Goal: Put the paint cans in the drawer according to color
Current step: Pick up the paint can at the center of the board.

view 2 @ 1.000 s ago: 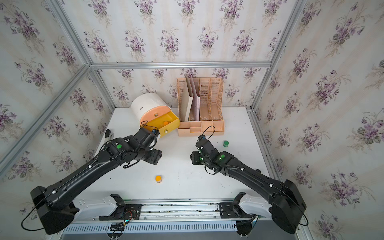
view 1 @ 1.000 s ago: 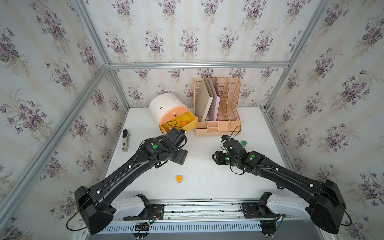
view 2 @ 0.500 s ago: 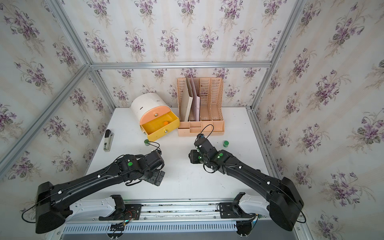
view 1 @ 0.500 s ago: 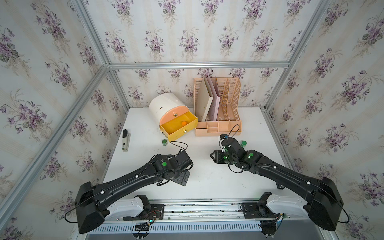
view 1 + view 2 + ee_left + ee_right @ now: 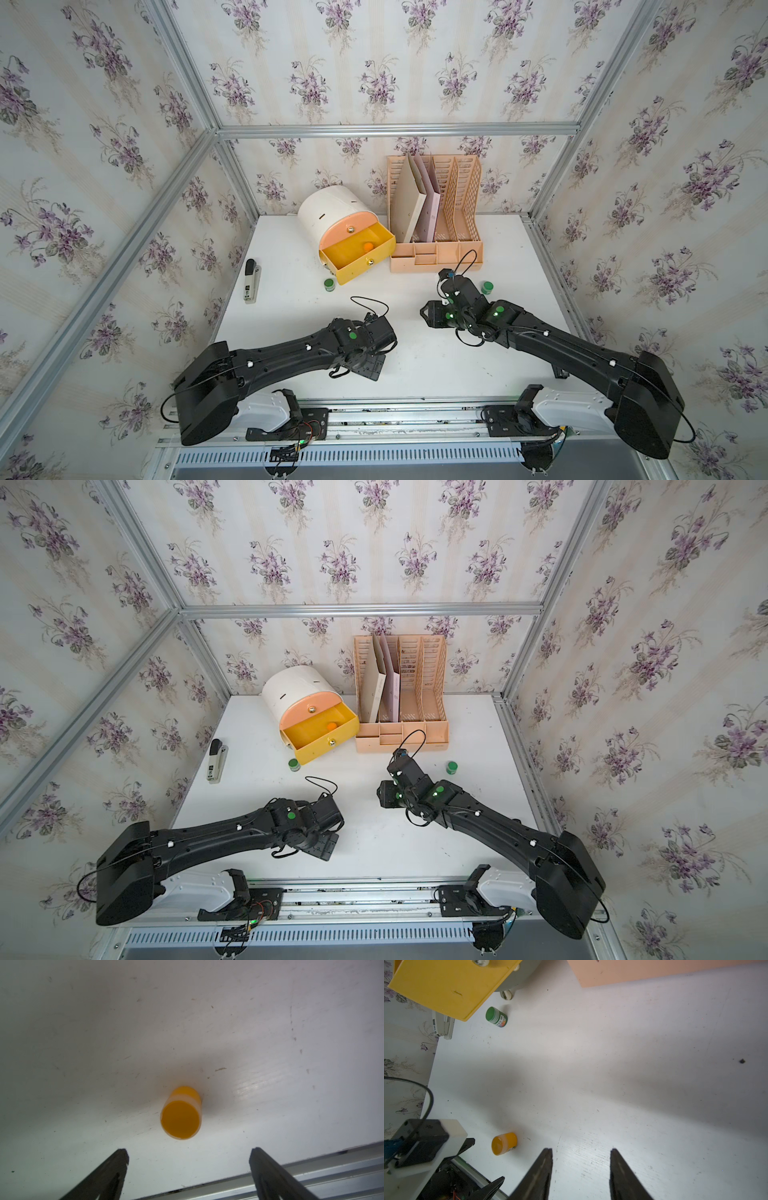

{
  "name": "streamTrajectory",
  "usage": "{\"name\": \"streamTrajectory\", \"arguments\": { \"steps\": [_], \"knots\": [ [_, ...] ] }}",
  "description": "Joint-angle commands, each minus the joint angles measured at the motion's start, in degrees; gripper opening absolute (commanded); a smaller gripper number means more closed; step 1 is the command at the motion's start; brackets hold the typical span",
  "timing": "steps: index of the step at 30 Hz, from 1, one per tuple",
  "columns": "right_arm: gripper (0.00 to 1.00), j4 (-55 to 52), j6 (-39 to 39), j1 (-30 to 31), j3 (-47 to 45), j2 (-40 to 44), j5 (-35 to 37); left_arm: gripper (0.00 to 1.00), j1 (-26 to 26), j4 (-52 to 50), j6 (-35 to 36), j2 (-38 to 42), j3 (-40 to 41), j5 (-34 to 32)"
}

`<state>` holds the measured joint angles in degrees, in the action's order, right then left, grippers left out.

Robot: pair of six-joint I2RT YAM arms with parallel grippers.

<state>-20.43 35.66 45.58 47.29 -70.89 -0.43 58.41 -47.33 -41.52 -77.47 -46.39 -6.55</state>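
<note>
Your left gripper (image 5: 188,1152) hangs spread wide and empty, the orange paint can (image 5: 180,1119) standing just ahead of its tips, centred between them, seemingly lined up for a pinch. Well away from both grippers, the yellow drawer (image 5: 357,270) stands pulled out, an orange ball (image 5: 368,246) inside as its colour match. Your right gripper (image 5: 581,1151) is parted and empty, a green can (image 5: 487,286) just beside its wrist.

Small orange-lidded plastic paint jar (image 5: 180,1114), hidden under the black left robot arm (image 5: 291,357) in both top views; yellow plastic drawer (image 5: 446,987) cropped by the right wrist view's edge.
</note>
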Motion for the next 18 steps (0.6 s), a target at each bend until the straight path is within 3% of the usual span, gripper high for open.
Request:
{"name": "streamTrajectory", "arguments": {
  "steps": [1, 11, 18],
  "knots": [
    [0.48, 0.7, 0.1, 0.0, -0.2, -0.1, 0.6, 0.9, 0.0, 2.9, -1.2, -2.1, 0.7, 0.6],
    [0.49, 0.8, 0.5, 0.0, -1.6, 1.2, 1.0, 0.61, -0.2, 5.8, -2.1, -6.1, 2.3, -1.5],
    [0.49, 0.7, 0.6, 0.0, -1.7, 1.8, 1.4, 0.56, -1.1, 6.0, -2.5, -7.1, 1.3, -1.8]
  ]
}}
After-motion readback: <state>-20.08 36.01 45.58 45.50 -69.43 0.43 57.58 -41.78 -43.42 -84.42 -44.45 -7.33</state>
